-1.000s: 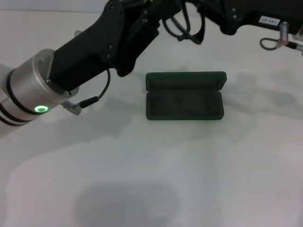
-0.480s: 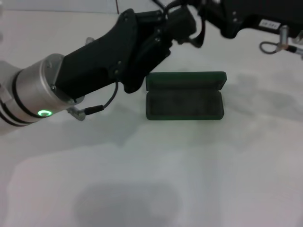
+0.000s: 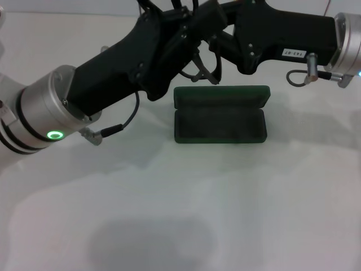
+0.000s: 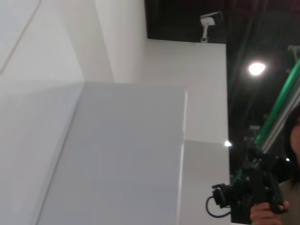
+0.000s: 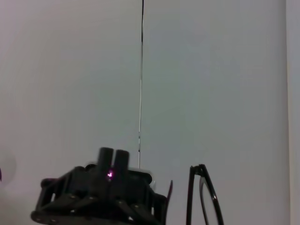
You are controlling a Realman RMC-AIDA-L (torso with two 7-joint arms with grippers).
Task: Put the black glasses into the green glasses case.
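The green glasses case [image 3: 220,114] lies open on the white table [image 3: 186,214], lid hinged back toward the far side, dark lining exposed, interior holding nothing visible.

Both arms meet above the far edge of the case. The left arm enters from the left, silver forearm with a lit green ring [image 3: 54,135], black wrist section angled up toward the centre. The right arm enters from the right, black body with a white label, silver cuff at the picture edge.

The black glasses [image 3: 204,63] hang in the air between the two arm ends, above the case's far left corner and clear of the table. The frame and a curved temple show below the black housings.

The left pincer [image 3: 189,34] and the right pincer [image 3: 223,40] sit close together at the glasses. Their fingers merge with the dark housings; the right one is pinching the frame, but whether the left is spread or pinching it cannot be told.

In the right wrist view, the glasses [image 5: 202,197] appear upright beside the other arm's black pincer housing [image 5: 101,197]
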